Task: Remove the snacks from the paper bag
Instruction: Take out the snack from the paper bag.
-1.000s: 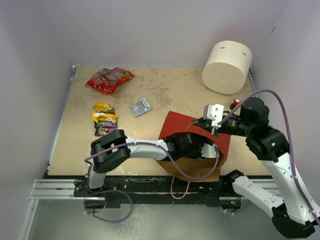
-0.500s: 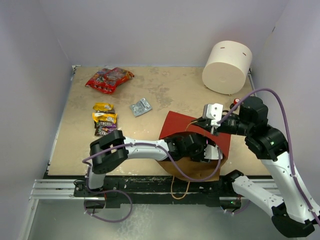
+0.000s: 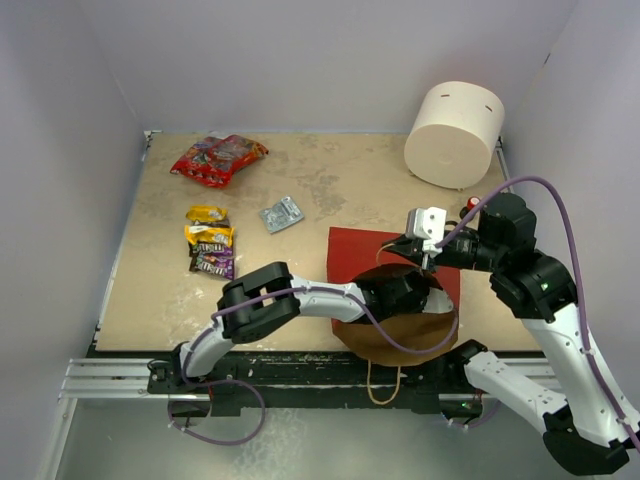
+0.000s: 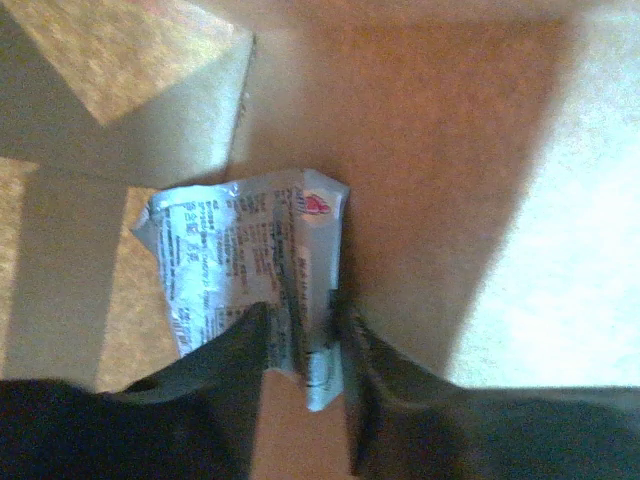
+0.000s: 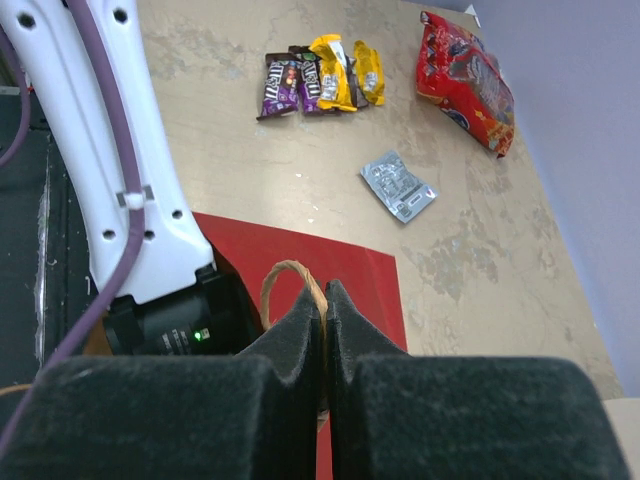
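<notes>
The red-brown paper bag (image 3: 365, 250) lies at the near right of the table with its tan mouth (image 3: 400, 335) toward the arms. My left arm (image 3: 330, 297) reaches into the mouth, so its gripper is hidden in the top view. In the left wrist view the left gripper (image 4: 303, 335) is closing on the edge of a crinkled silver-grey packet (image 4: 240, 255) inside the bag (image 4: 430, 150). My right gripper (image 5: 325, 295) is shut on the bag's string handle (image 5: 285, 275) and holds it up above the bag (image 5: 300, 260).
Other snacks lie on the table at left: a red cartoon bag (image 3: 218, 158), yellow wrappers (image 3: 208, 225), a purple packet (image 3: 212, 262), a silver packet (image 3: 281, 214). A white cylinder (image 3: 455, 133) stands at the back right. Walls close three sides.
My left arm has pushed deeper into the bag. The bag's mouth has spread rounder and shifted toward the near edge. The right gripper still holds the handle in place.
</notes>
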Motion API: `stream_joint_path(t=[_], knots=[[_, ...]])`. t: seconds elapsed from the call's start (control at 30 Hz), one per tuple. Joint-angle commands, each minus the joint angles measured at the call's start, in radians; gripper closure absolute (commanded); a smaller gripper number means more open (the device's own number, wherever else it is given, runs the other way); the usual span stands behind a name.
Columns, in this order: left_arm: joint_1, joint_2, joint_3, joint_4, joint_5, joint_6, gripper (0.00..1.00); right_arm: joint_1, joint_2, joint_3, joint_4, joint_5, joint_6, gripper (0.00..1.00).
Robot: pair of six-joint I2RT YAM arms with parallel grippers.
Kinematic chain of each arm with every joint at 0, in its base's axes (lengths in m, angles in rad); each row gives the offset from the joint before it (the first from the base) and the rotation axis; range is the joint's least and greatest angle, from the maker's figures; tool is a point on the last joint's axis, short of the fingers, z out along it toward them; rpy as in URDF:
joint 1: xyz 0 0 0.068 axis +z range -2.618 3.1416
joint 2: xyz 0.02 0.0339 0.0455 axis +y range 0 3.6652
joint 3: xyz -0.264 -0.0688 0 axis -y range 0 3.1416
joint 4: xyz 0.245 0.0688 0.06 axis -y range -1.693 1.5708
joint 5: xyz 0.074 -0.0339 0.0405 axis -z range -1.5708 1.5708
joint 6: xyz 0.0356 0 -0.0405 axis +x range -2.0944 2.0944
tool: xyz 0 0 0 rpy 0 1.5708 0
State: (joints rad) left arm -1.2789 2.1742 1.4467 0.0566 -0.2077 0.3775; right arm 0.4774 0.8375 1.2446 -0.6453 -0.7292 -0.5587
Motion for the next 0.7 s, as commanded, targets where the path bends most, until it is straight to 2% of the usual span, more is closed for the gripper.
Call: stream_joint_path(t=[0.0,0.17,0.27,0.47,0.67], knots=[[0.007,0.033,0.067,-0.021,-0.171,-0.021,0.73,0.0,-0.015,0.038,0.042,-0.029,0.023,1.0],[0.018,0.012,0.061,-0.047,-0.19,-0.017,0.94,0.0,-0.031,0.03,0.048,-0.019,0.039,1.0],[0.018,-0.022,0.046,-0.065,-0.161,-0.012,1.0,0.0,-0.044,0.015,0.062,0.002,0.054,1.0],[0.004,-0.162,-0.045,-0.084,-0.05,-0.056,1.0,0.0,-0.086,-0.024,0.146,0.127,0.135,1.0],[-0.038,-0.372,-0.164,-0.101,0.129,-0.119,1.0,0.0,-0.087,-0.036,0.228,0.243,0.24,1.0]])
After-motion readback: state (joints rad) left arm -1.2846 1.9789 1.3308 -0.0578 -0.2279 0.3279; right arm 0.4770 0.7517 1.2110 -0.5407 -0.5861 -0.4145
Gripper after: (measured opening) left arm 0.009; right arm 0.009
